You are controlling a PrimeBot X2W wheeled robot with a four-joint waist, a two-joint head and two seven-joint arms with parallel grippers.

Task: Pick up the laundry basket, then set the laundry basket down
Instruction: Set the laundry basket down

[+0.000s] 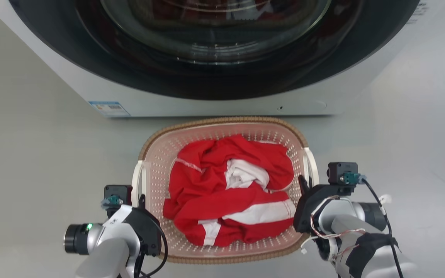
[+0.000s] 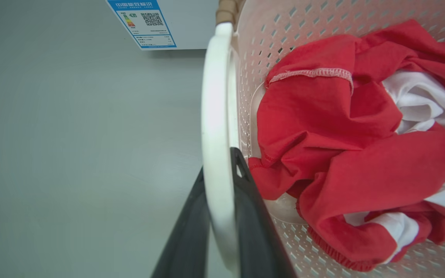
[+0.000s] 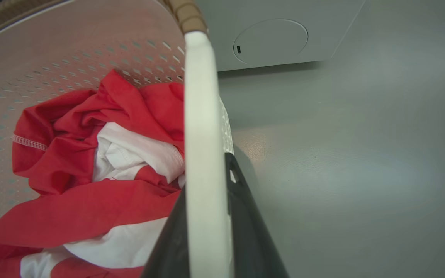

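The laundry basket (image 1: pixel 222 120), pale pink and perforated with a brown woven rim, sits in front of the washer and holds red and white clothes (image 1: pixel 230 185). My left gripper (image 1: pixel 141 200) is at its left white handle (image 1: pixel 138 181). In the left wrist view the two dark fingers of the left gripper (image 2: pixel 219 162) clamp that handle (image 2: pixel 214 96), one on each side. My right gripper (image 1: pixel 303 183) is at the right handle (image 1: pixel 310 164). In the right wrist view the right gripper (image 3: pixel 206 173) likewise clamps its handle (image 3: pixel 201 96). I cannot tell whether the basket touches the floor.
A white front-loading washer (image 1: pixel 91 77) with a dark round door (image 1: pixel 222 50) stands right behind the basket, with a blue label (image 1: pixel 108 108) at its lower left corner. Grey floor (image 1: pixel 33 154) spreads out on both sides of the basket.
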